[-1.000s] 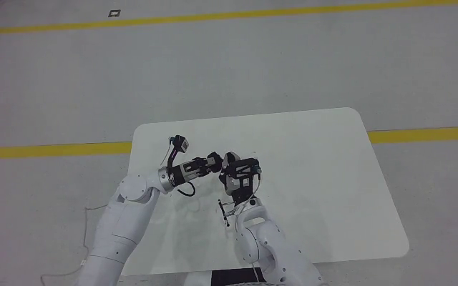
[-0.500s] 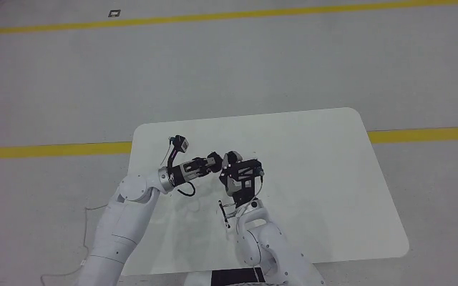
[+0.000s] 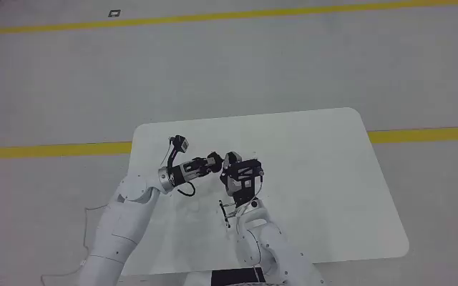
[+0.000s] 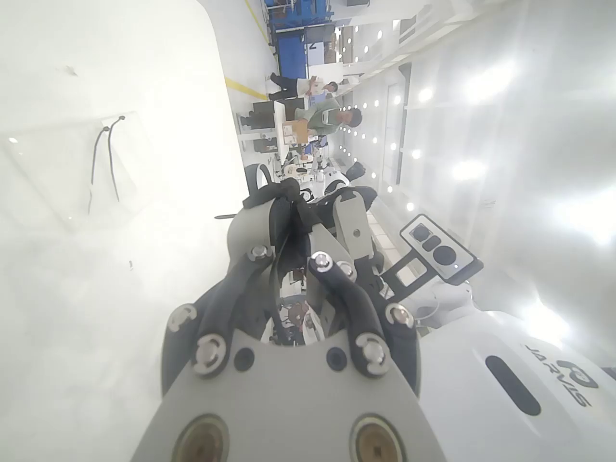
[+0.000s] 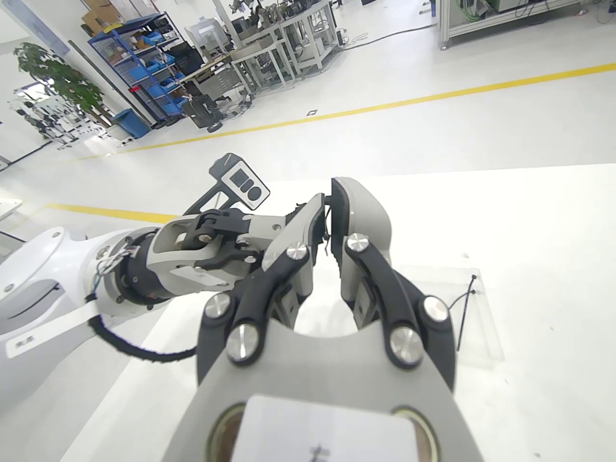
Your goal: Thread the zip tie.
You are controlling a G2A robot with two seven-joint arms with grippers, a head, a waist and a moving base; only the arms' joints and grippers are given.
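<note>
Over the white table (image 3: 322, 143), your left gripper (image 4: 284, 204) and right gripper (image 5: 330, 194) meet tip to tip, the right slightly open, the left closed, apparently pinching the black zip tie (image 5: 328, 241), its strap running along the right fingers, while spare ties (image 5: 466, 310) lie well apart in a clear tray (image 5: 483, 329).

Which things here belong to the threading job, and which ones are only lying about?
In the job: left tool, right tool, the zip tie held between them.
Lying about: two spare zip ties on a clear tray, the white table.
</note>
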